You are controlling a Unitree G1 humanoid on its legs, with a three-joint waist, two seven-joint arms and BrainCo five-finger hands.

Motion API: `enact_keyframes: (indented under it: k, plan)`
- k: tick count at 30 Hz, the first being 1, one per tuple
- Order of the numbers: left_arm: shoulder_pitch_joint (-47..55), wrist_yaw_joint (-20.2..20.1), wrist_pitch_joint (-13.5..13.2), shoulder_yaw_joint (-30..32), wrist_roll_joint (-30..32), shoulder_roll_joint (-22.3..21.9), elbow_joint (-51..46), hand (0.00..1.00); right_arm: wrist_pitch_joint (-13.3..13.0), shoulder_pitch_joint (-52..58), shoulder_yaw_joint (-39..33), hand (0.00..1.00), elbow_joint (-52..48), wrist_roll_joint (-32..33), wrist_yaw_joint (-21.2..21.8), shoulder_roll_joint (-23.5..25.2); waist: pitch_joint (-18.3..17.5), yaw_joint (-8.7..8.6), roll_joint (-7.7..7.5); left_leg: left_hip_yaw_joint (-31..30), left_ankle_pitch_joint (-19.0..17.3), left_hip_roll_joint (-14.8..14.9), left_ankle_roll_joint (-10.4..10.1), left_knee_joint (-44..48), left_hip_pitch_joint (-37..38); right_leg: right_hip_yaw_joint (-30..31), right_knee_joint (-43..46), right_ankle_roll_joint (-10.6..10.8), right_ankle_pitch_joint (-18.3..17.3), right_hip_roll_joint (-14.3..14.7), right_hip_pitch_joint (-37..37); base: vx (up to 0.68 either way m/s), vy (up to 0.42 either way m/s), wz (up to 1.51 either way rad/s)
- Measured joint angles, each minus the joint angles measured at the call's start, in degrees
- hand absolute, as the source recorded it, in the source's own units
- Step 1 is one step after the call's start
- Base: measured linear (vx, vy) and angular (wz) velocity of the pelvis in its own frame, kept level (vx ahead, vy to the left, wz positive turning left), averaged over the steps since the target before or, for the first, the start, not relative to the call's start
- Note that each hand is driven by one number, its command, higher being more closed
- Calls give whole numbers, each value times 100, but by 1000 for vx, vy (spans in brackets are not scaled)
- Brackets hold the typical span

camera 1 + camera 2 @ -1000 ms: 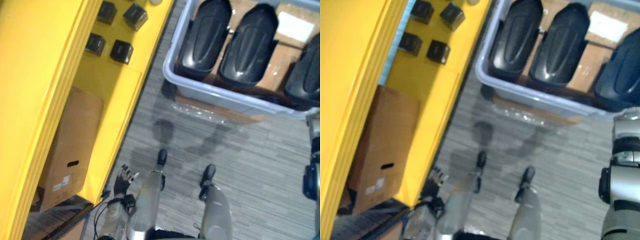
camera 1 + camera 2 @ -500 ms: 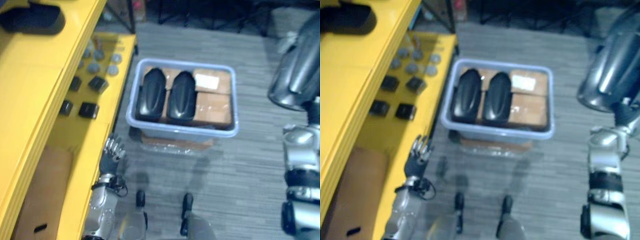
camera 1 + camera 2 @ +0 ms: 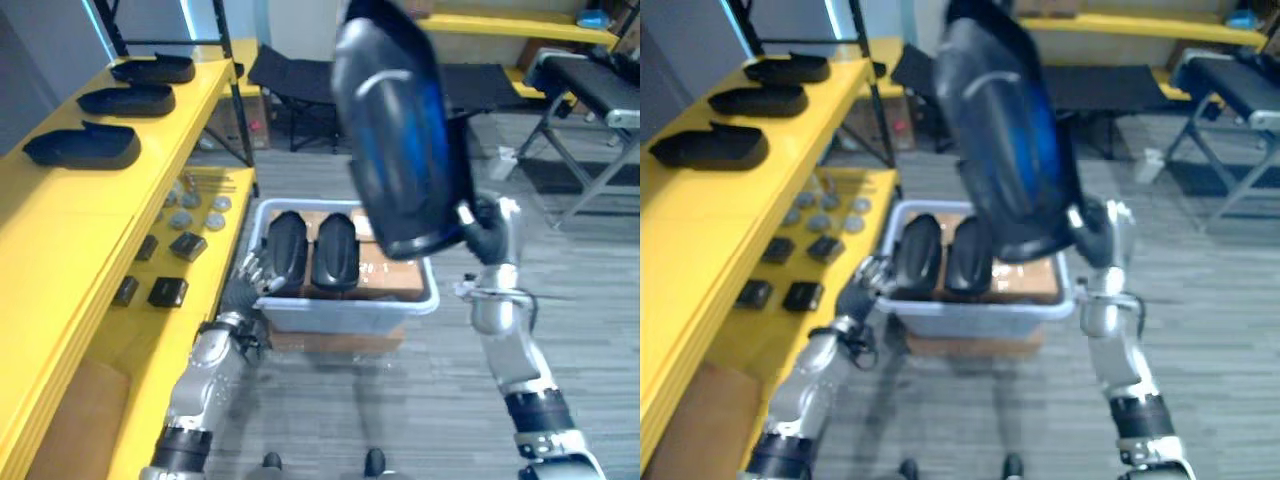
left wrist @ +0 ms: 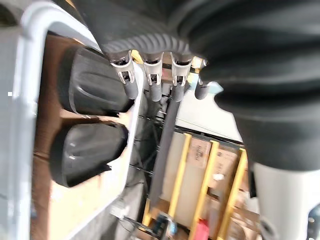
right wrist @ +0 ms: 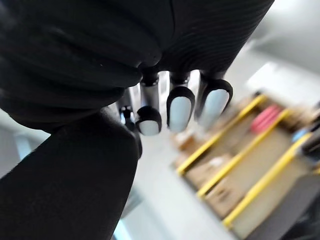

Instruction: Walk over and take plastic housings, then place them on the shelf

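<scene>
Eye views: yellow shelf (image 3: 70,230) on the left carries 3 black housings (image 3: 82,147) on top, small black blocks (image 3: 168,291) below. A grey bin (image 3: 345,310) on the floor holds 2 housings (image 3: 310,250) beside cardboard boxes (image 3: 395,275), and the right hand (image 3: 487,228), raised just right of it, grips the lower end of a big black housing (image 3: 400,130). Left wrist view: left hand (image 4: 152,82) fingers straight at the bin's near left rim; right wrist view: fingers (image 5: 180,107) curled against that housing.

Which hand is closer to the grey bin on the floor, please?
Left. The left hand is at the rim of the bin; the right hand is high above it, gripping a housing.
</scene>
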Motion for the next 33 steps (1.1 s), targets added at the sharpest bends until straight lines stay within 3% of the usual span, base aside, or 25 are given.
enact_keyframes:
  k: [3,9,18,23,33]
  plan:
    - [-44,-52,154,-151,-47,54,292,0,-198,42,308,100,219,11,100,20,-20,21,-31,0,8,-8,12,-2,26,2,-30,0,2,-12,20,-24,5,0]
    - [-279,-155,239,-362,-112,82,680,0,-198,53,544,100,569,16,202,129,-27,44,-29,4,112,-6,0,-159,146,-3,-51,-13,3,-29,56,-13,1,0]
    - [-481,-136,192,-368,-110,86,694,0,-189,54,844,100,1063,2,216,217,-56,83,-44,-9,122,8,-8,-190,225,-21,-53,-25,-16,-20,124,0,0,0]
    - [-481,-139,-48,-365,-296,85,694,0,-179,53,848,100,1248,-124,213,248,-76,139,-56,-27,138,8,-13,-207,228,-38,-54,-25,-19,-19,127,0,0,0]
    - [-472,-137,-67,-315,-507,83,445,0,183,64,974,100,1611,-273,-55,389,-180,151,-102,-162,180,14,-28,-238,241,-222,-55,-75,-101,-23,198,-4,-6,6]
